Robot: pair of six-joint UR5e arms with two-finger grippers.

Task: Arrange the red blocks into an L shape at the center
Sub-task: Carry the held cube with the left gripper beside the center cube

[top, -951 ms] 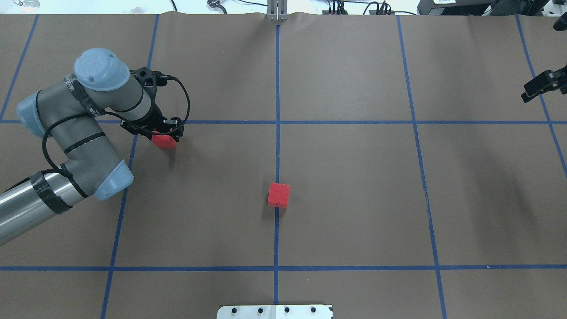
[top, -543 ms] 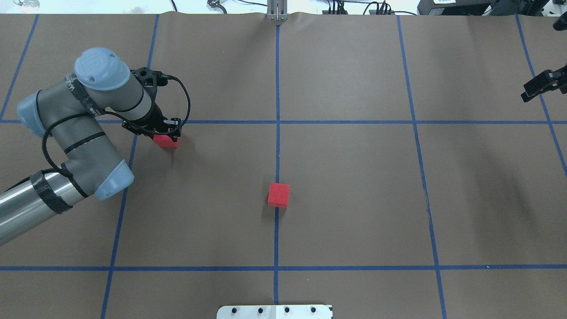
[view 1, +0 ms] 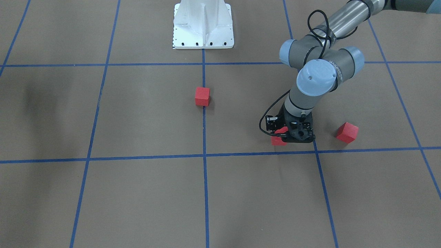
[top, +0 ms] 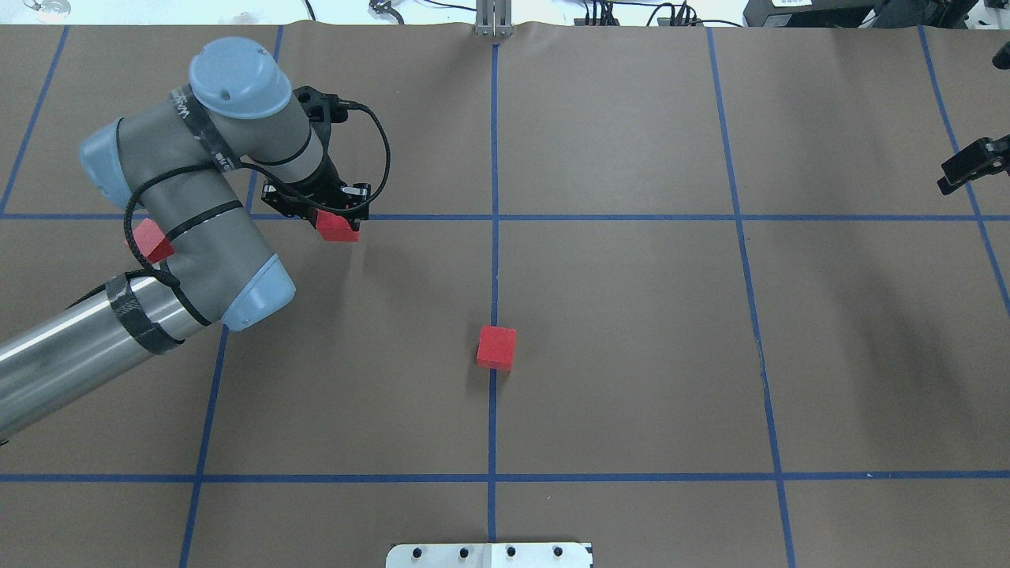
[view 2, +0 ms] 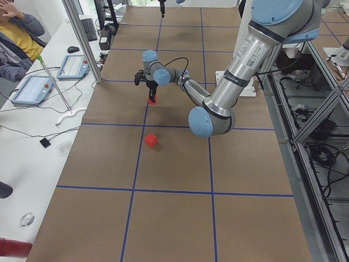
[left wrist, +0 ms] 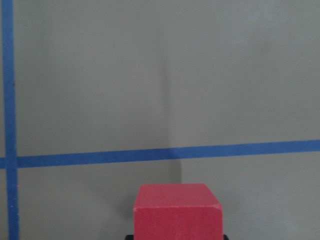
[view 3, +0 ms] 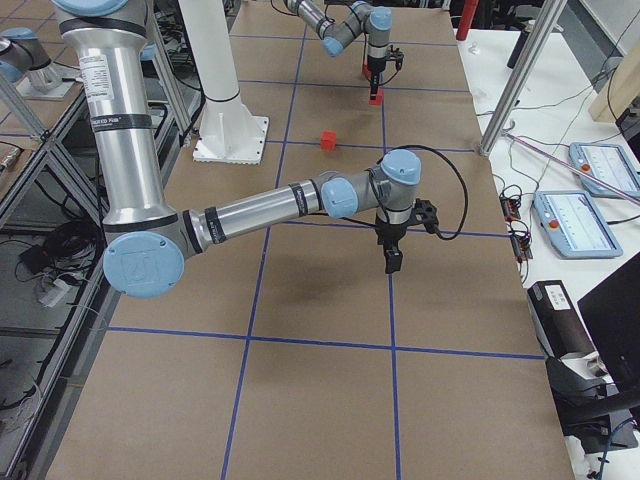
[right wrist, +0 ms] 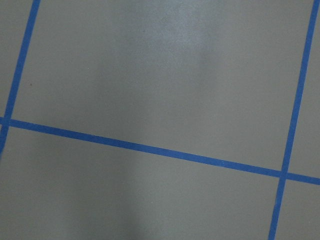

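Gripping a red block (top: 337, 229) between jaws closed on its sides, well left of the center (top: 525, 300), the left gripper (top: 335, 220) should carry it level and set it square and flush against the second red block (top: 496, 348) on the middle tape line (top: 494, 276), releasing only once seated.

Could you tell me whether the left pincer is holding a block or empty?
Holding one: the left pincer is shut on a red block, seen gripped at the wrist view's bottom edge.
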